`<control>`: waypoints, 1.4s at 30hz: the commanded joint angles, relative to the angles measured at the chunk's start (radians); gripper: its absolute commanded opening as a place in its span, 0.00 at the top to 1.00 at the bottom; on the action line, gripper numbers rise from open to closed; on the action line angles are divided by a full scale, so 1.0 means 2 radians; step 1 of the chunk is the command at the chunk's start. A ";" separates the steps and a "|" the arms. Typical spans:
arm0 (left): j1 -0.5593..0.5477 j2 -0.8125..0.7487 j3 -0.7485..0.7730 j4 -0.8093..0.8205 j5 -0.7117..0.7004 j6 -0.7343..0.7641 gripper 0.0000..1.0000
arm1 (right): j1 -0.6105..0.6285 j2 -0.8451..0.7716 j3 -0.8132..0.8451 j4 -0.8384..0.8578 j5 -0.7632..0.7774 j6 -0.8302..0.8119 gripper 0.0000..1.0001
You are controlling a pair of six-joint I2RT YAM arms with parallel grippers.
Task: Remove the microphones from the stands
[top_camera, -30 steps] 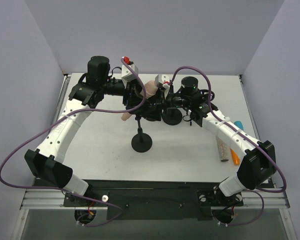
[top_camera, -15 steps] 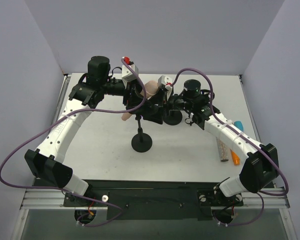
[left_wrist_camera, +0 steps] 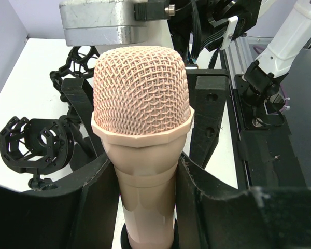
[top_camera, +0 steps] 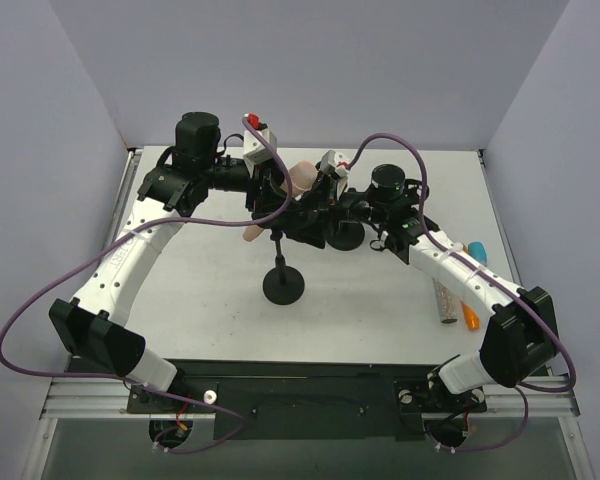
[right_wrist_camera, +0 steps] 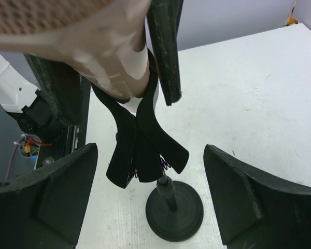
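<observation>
Once you look past the black rail [top_camera: 300,388] along the near edge of the table [top_camera: 200,300], the first thing is the round black foot of the stand [top_camera: 283,287]. It sits about mid-table with bare white top showing around it, most broadly on the side toward the left arm [top_camera: 130,262]. Off at the right edge lie a brownish cylinder [top_camera: 445,300], an orange piece [top_camera: 470,316] just beside it and a teal piece [top_camera: 477,247] a little farther back, all well apart from the stand. The thin pole rises to a black forked clip [right_wrist_camera: 140,140]. The right gripper [right_wrist_camera: 150,150] is spread wide, one finger on either side of the clip, touching nothing that I can see. Just above, the pink microphone [left_wrist_camera: 141,104] is tilted, its mesh head toward the back wall [top_camera: 310,70] and its narrow end sticking out past the clip on the left; whether it is seated there or free, I cannot tell. The left gripper [left_wrist_camera: 145,176] is clamped on the microphone's body just below the head, a finger pressed to each side. A black round mount [top_camera: 345,235] lies just right of the pole, close by the right wrist. Beyond them white tabletop runs on to the far edge at the wall.
</observation>
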 commanded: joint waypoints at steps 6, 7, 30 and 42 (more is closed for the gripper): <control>0.001 -0.005 0.023 0.032 0.014 0.006 0.90 | 0.011 0.008 0.029 0.020 -0.034 -0.018 0.32; 0.001 -0.005 0.024 0.034 0.013 0.004 0.90 | 0.010 0.010 0.033 0.003 -0.037 -0.030 0.37; 0.001 0.004 0.069 0.042 0.010 -0.017 0.92 | 0.007 0.012 0.067 -0.099 -0.035 -0.099 0.43; 0.001 0.014 0.054 0.026 0.035 -0.009 0.92 | 0.020 0.007 0.077 -0.170 -0.058 -0.231 0.42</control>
